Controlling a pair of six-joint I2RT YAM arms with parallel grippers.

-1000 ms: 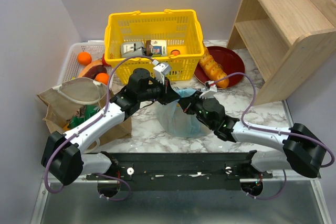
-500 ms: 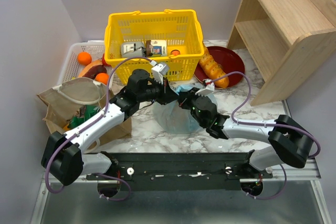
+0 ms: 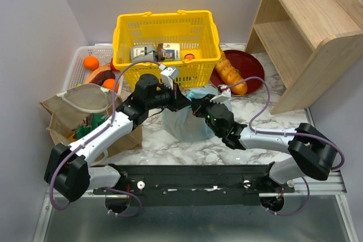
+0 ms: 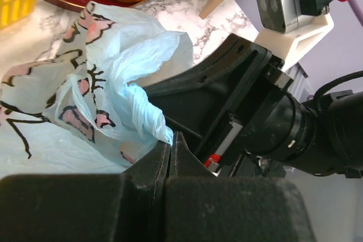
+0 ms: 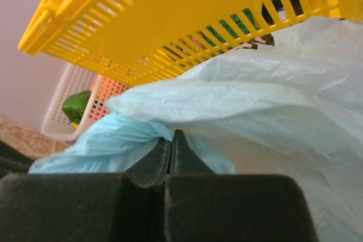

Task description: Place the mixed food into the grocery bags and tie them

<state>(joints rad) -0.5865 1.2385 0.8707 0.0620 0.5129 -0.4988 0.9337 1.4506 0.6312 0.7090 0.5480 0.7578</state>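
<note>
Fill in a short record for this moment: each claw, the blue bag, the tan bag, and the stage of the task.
left claw: shut, pinching a twisted strand of the thin light-blue plastic bag with pink cartoon print
right claw: shut on another bunched strand of the same bag
claw positions: tips close together over the bag's top, in front of the yellow plastic mesh basket
tan bag with white loop handles: open-topped, on the left, untouched
stage: probably tying the blue bag; no finished knot visible

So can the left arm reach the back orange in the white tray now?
Probably not yet: the left tool is shut on a twist of the blue bag. If it let go, the orange lies uncovered.
</note>
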